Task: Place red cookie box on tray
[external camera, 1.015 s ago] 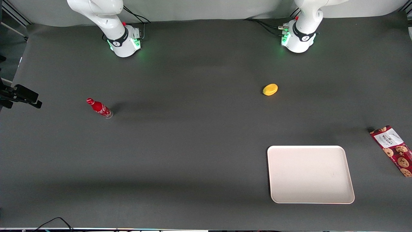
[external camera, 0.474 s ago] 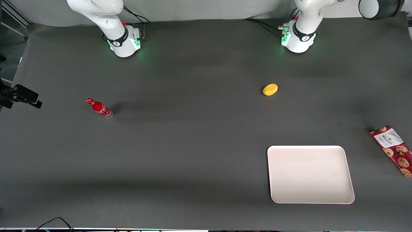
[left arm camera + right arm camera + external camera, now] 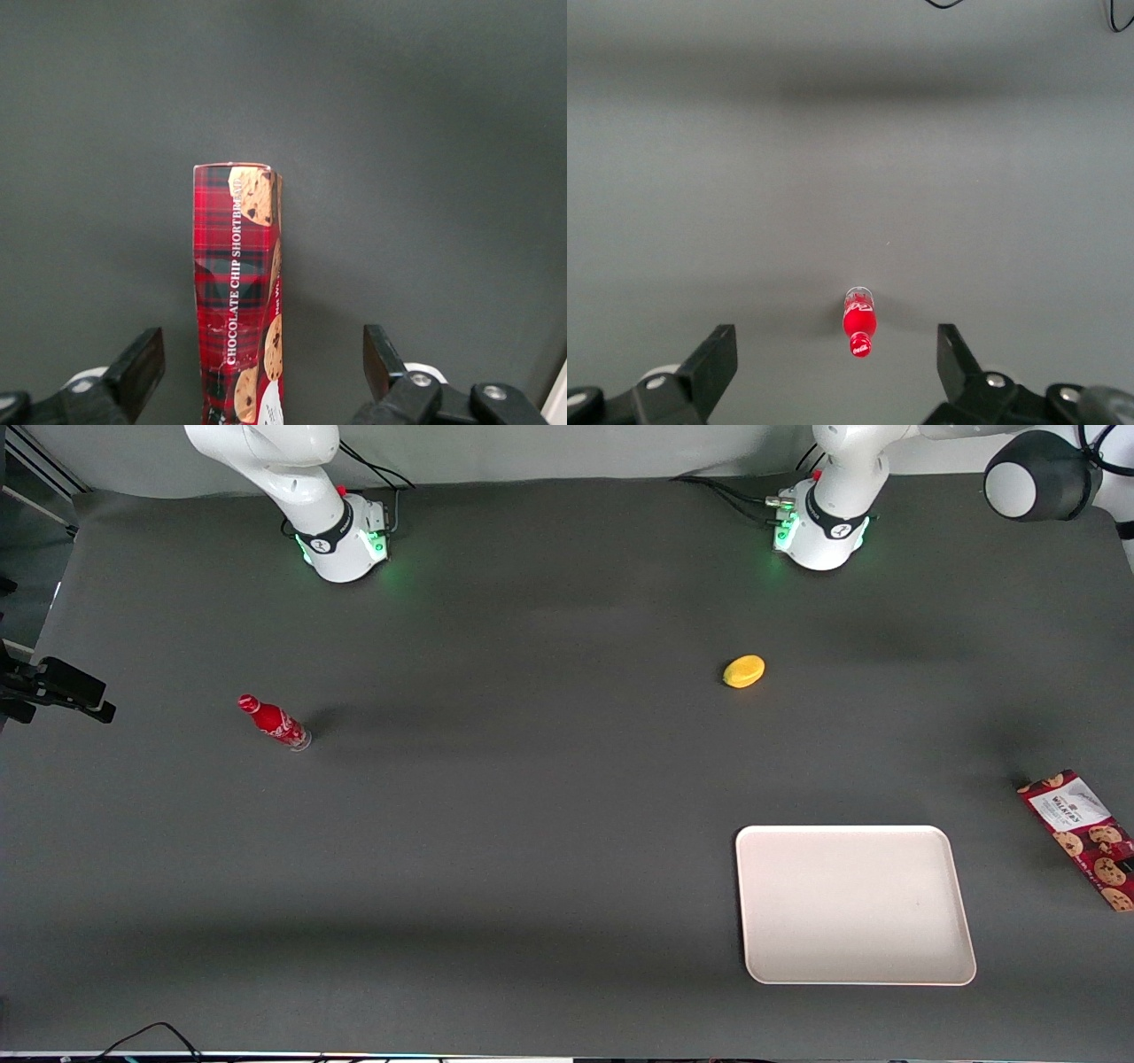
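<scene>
End effector [image 3: 263, 376] released, fingers wide, hovering above the red cookie box [image 3: 1082, 836] at the counter [image 3: 532, 824] edge near the tray [image 3: 854, 904] — a skewed closure could nudge it off.

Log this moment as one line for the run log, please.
phase: approach | open left gripper above long dark-red tartan cookie box, no contact | box on table beside empty off-white rectangular tray

High front overview of the table [image 3: 532, 824]; left wrist camera straight down, close over red cookie box [image 3: 237, 301].
</scene>
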`<state>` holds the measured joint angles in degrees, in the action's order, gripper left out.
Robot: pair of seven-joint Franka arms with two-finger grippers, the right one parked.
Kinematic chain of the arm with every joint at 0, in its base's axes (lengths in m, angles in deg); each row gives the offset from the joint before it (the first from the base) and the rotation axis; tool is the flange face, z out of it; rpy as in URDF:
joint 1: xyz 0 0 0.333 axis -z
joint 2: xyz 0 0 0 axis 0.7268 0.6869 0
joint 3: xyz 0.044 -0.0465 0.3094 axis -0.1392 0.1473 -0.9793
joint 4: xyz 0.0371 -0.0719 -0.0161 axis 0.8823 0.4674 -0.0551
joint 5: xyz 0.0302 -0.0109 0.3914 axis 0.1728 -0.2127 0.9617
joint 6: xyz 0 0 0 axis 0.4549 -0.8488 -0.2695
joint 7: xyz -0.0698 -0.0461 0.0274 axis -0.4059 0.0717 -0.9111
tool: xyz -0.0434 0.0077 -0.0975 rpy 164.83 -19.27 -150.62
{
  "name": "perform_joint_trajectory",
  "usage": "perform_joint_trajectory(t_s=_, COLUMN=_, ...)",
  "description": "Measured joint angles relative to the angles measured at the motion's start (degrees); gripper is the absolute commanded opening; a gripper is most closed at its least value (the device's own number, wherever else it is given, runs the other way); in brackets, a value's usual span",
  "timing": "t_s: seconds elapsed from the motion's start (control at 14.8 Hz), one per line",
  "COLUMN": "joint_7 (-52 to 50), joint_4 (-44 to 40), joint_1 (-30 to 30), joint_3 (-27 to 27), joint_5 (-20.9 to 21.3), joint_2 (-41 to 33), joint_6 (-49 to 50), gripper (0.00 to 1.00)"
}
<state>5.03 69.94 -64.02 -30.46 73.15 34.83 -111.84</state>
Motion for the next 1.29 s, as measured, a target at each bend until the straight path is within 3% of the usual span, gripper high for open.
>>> perform_joint_trajectory(t_s=0.41, joint_7=0.0, joint_4=0.0, joint_1=-0.9, joint_3=0.0, joint_5=-1.3, joint_2=2.6, joint_6=0.1, gripper=0.99)
perform_joint_trajectory(t_s=0.61, joint_7=0.0, joint_4=0.0, joint_1=-1.0, joint_3=0.1, joint_5=-1.8, joint_2=3.2, joint_6=0.1, gripper=0.57)
perform_joint_trajectory(t_s=0.81, joint_7=0.6, joint_4=-0.1, joint_1=-1.0, joint_3=0.2, joint_5=-2.0, joint_2=3.2, joint_6=0.1, gripper=0.29)
perform_joint_trajectory(t_s=1.15, joint_7=2.6, joint_4=-0.1, joint_1=-1.0, joint_3=0.2, joint_5=-2.7, joint_2=3.2, joint_6=0.2, gripper=0.28)
perform_joint_trajectory(t_s=1.22, joint_7=3.2, joint_4=-0.1, joint_1=-1.1, joint_3=0.2, joint_5=-2.8, joint_2=3.3, joint_6=0.2, gripper=0.25)
perform_joint_trajectory(t_s=1.29, joint_7=3.7, joint_4=-0.1, joint_1=-1.1, joint_3=0.2, joint_5=-2.8, joint_2=3.3, joint_6=0.2, gripper=0.15)
